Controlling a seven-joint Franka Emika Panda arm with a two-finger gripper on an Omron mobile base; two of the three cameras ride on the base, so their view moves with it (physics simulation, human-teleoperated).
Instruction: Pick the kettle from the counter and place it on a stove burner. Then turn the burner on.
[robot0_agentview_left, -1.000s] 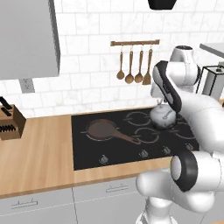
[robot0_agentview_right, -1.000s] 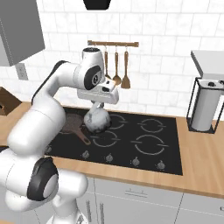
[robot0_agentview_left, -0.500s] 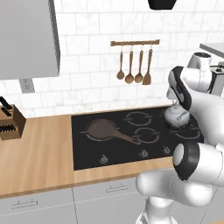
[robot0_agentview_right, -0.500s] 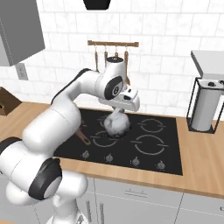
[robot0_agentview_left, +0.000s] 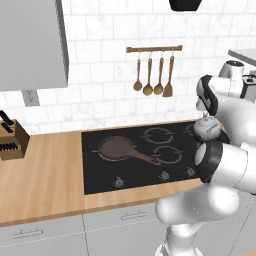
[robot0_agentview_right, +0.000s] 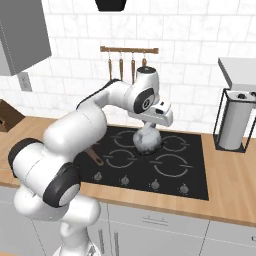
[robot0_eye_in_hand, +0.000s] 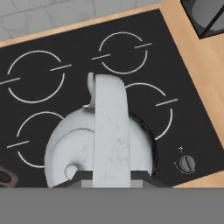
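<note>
I am looking at a white-tiled kitchen wall with a rail of wooden utensils (robot0_agentview_left: 154, 75) above a black glass cooktop (robot0_agentview_right: 195, 187) let into the counter (robot0_agentview_left: 45, 172). A knife block (robot0_agentview_left: 10, 142) stands at the counter's far left end, and a frying pan (robot0_agentview_left: 120, 148) sits on the cooktop's far left burner.

My gripper (robot0_agentview_right: 151, 123) is clamped on the arched handle of the kettle (robot0_agentview_right: 148, 139), the jaws drawn together around it, so the kettle hangs under the hand. From the right base camera it looks to be held clear of the glass, above the middle of the cooktop between the rings. In the hand camera the kettle (robot0_eye_in_hand: 99, 144) fills the lower centre, its handle running straight up toward me, and it overlaps the inner edges of the two front rings; the front right burner (robot0_eye_in_hand: 151, 113) shows beside it, partly covered.

As I judge it, the pick from the counter is done and the carry is under way. What is left: line the kettle up squarely over one free ring, probably the front right one, lower it until it rests, and let go. Then I need the matching knob (robot0_eye_in_hand: 187, 163) along the cooktop's front edge; none of that has been touched as far as I can see.
</note>
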